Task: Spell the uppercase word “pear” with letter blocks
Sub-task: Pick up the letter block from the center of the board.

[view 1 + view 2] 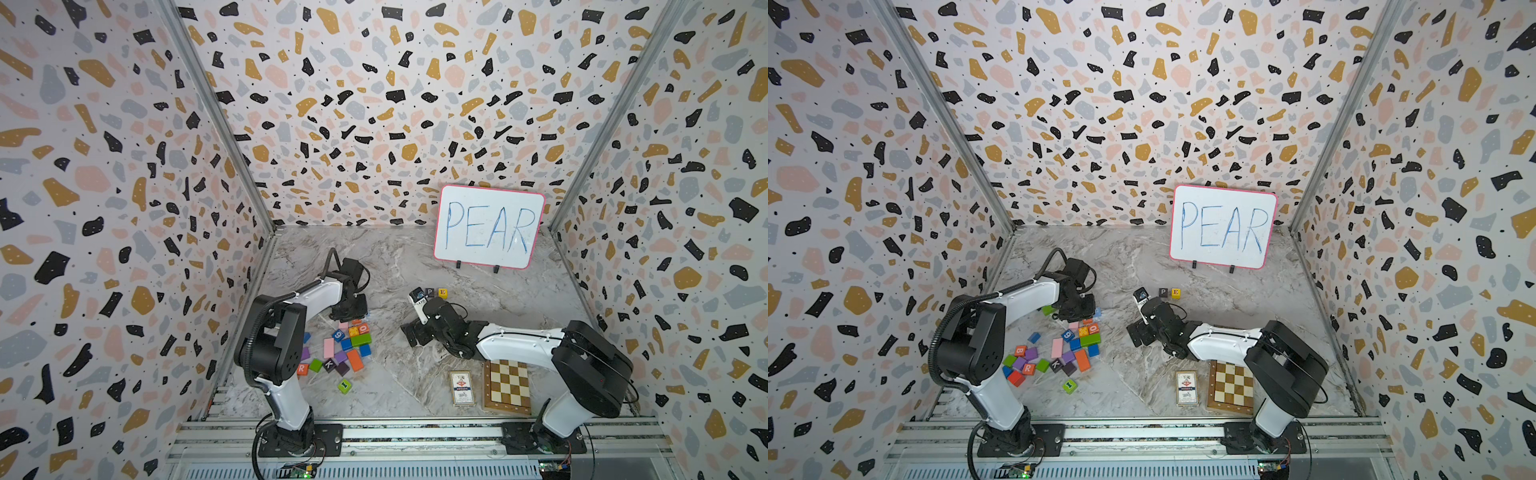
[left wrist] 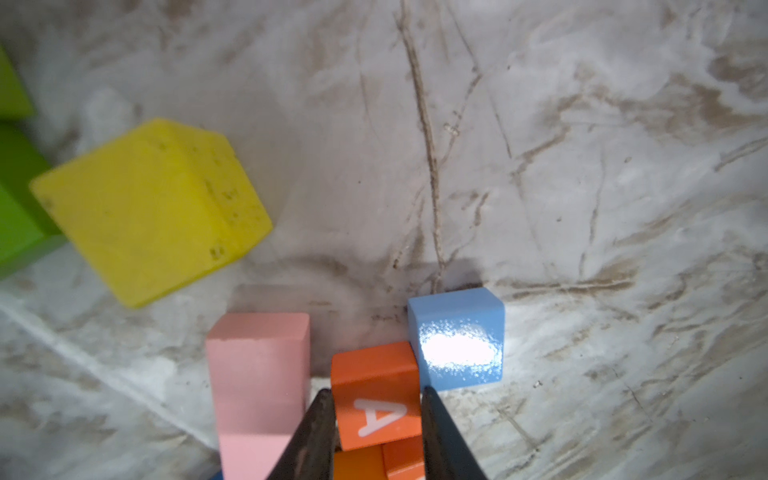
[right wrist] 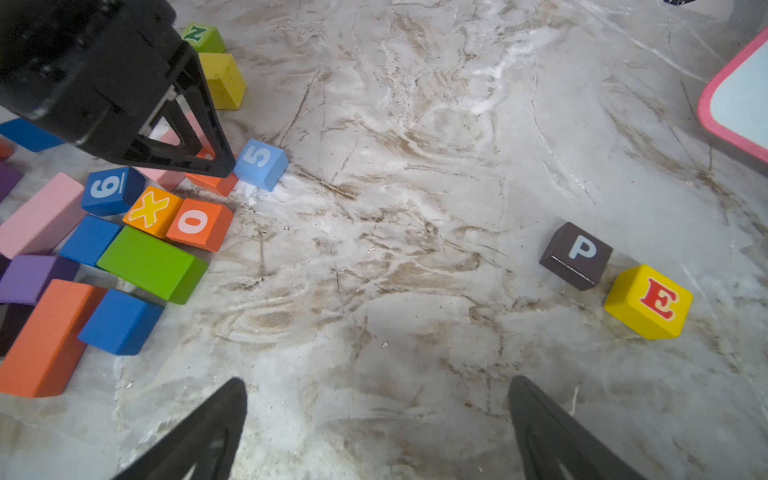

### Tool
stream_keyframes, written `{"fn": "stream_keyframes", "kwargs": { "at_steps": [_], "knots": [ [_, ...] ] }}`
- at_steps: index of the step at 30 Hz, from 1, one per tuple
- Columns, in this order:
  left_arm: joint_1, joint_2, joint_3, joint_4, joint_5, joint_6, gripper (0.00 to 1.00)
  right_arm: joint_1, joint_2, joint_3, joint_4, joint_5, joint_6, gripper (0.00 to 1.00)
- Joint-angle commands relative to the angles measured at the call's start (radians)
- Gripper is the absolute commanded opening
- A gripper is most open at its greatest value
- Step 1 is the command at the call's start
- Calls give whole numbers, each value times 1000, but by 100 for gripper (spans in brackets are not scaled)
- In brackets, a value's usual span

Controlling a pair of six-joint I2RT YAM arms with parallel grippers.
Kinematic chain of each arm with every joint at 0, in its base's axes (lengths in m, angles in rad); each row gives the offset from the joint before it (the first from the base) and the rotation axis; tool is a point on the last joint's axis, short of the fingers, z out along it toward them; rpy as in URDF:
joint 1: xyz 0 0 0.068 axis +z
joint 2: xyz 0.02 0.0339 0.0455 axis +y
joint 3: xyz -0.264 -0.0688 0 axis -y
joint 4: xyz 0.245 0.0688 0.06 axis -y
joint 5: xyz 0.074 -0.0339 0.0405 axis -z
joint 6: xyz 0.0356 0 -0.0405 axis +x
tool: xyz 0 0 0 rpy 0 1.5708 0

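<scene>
Left wrist view shows the orange A block (image 2: 376,399) between the dark fingers of the left gripper (image 2: 377,390), one finger at each side and the white letter facing up. A light-blue block (image 2: 457,338) touches the A block's far corner just past one fingertip, and a pink block (image 2: 257,382) lies just beside the other finger. A plain yellow cube (image 2: 153,208) sits farther ahead of the tips, off to the pink block's side. In the right wrist view the right gripper (image 3: 378,379) hangs over the bare marble table (image 3: 415,208) with its fingers spread wide and holding nothing. The black P block (image 3: 577,254) and yellow E block (image 3: 648,301) stand side by side ahead of it, near the whiteboard (image 1: 1223,226). In a top view the orange-red R block (image 1: 1028,368) lies in the pile, well behind the left gripper, near that arm's base.
</scene>
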Motion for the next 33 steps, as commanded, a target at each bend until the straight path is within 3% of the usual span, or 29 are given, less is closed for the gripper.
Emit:
{"fn": "stream_keyframes", "kwargs": {
  "at_steps": [1,12,22,33],
  "knots": [
    [2,13,-18,-37,-76,15,34,-3,-8,2,6,-2,12,99],
    [-1,-11,1,-58,-89,11,36,-4,-8,2,4,-11,16,99],
    [-5,58,6,-31,-66,7,39,-3,-8,-1,4,-10,17,99],
    [-4,42,15,-49,-78,8,33,-3,-17,-1,0,-9,19,99]
  ]
}}
